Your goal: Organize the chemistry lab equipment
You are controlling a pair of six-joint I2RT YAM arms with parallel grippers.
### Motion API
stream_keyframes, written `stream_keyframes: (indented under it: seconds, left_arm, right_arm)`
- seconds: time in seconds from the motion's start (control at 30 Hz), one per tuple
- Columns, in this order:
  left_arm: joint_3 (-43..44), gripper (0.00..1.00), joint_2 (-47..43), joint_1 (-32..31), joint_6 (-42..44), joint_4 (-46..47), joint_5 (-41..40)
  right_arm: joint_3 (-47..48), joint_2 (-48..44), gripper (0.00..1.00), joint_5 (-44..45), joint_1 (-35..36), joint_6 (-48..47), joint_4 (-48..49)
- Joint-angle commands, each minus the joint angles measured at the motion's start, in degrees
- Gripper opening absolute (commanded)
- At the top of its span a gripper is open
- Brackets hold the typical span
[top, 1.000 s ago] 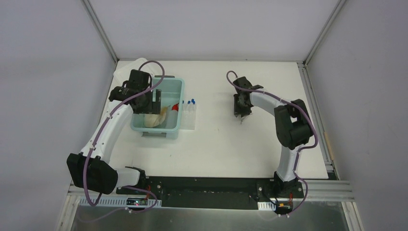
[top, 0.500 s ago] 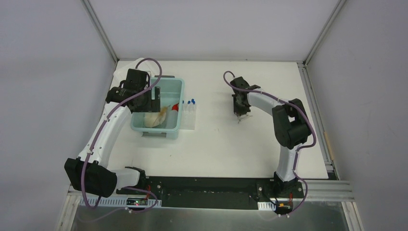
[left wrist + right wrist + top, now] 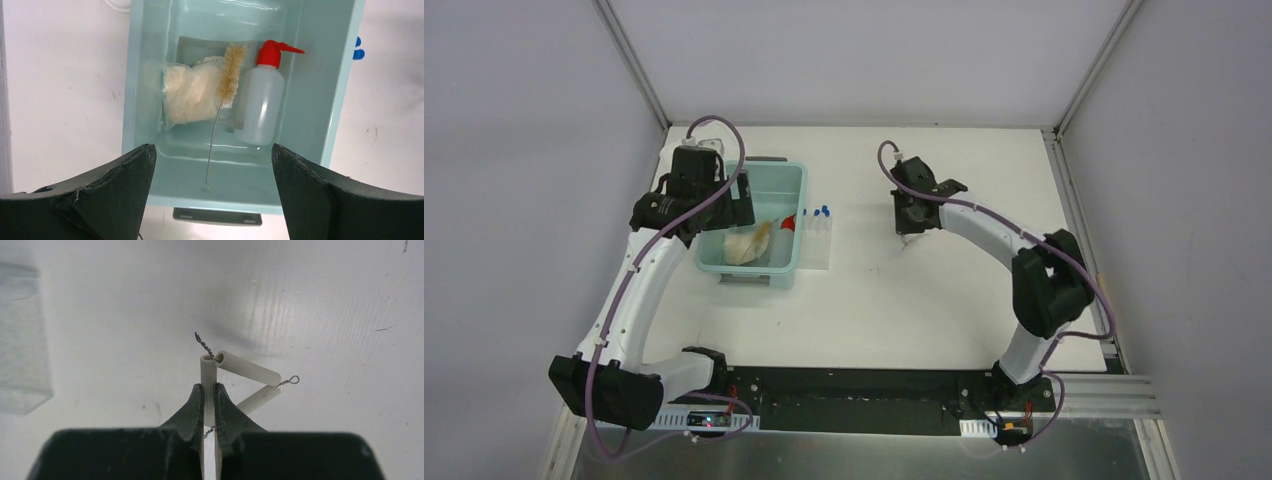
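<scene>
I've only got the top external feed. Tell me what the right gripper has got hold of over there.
Observer: The right gripper is shut on one white ribbed tube of a wire triangle.
Operator: Now the left side. List what's lying under that wrist.
Observer: In the teal bin lie a squeeze bottle, a wire-handled brush and a pale packet, over a grey mesh.
Operator: Say whether that arm holds anything.
Observer: No. The left gripper is open and empty, its fingers wide apart above the bin.
</scene>
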Motion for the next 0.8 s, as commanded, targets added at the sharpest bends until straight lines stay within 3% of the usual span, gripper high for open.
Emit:
stream_keyframes:
  seconds: [0.0, 0.37, 0.77]
  left_arm:
    - [-2.13, 0.88, -1.66, 1.62, -4.99, 4.70, 0.72]
    - [-9.60, 0.89, -11.71, 5.89, -10.82, 12.38, -10.35]
    - [-12.54, 0.89, -14.14, 10.34, -9.47, 14.56, -10.32]
  right_arm:
    - [-0.79, -11.74, 0.00, -1.61, 4.19, 2.33, 2.75]
    - [9.34, -14.23, 0.00, -8.05, 18.14, 5.95, 5.99]
    - [33.90, 3.49, 0.00, -11.51, 27.56, 2.68, 2.52]
